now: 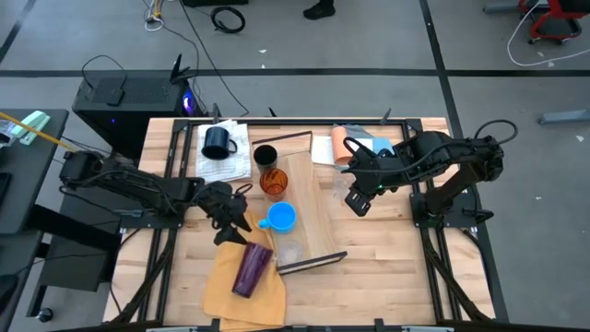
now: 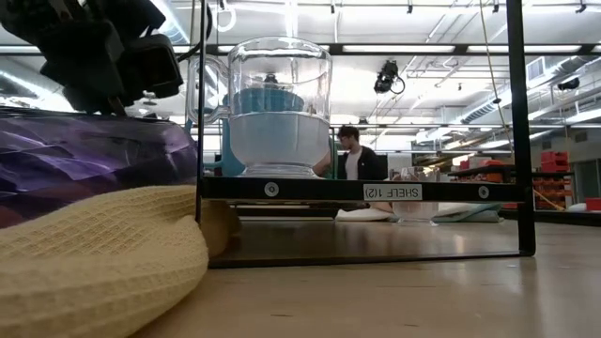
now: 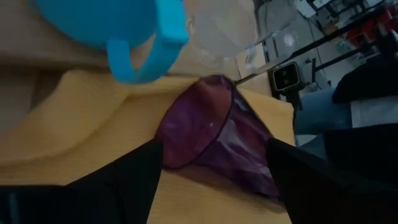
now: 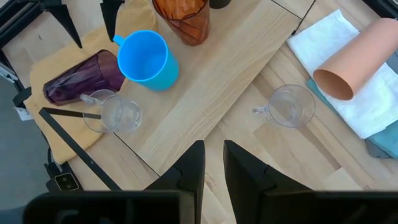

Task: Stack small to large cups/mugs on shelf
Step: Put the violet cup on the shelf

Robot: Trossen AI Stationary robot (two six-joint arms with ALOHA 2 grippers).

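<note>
Purple tumbler [image 3: 214,140] lies on its side on the yellow cloth [image 1: 230,286], lower left, just beyond the left gripper's [image 1: 227,224] open fingers, ungripped. Blue mug [image 1: 279,218] and orange tumbler [image 1: 272,181] stand unstacked on the shelf [image 1: 309,198]. Right gripper [image 4: 213,155] hovers nearly closed, empty; stacking seems barely begun

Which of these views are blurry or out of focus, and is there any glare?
Left wrist view: the purple tumbler and blue mug look soft. Low view: the near yellow cloth is blurred, ceiling lights glare through the clear cup. High and right wrist views are sharp and evenly lit.
</note>
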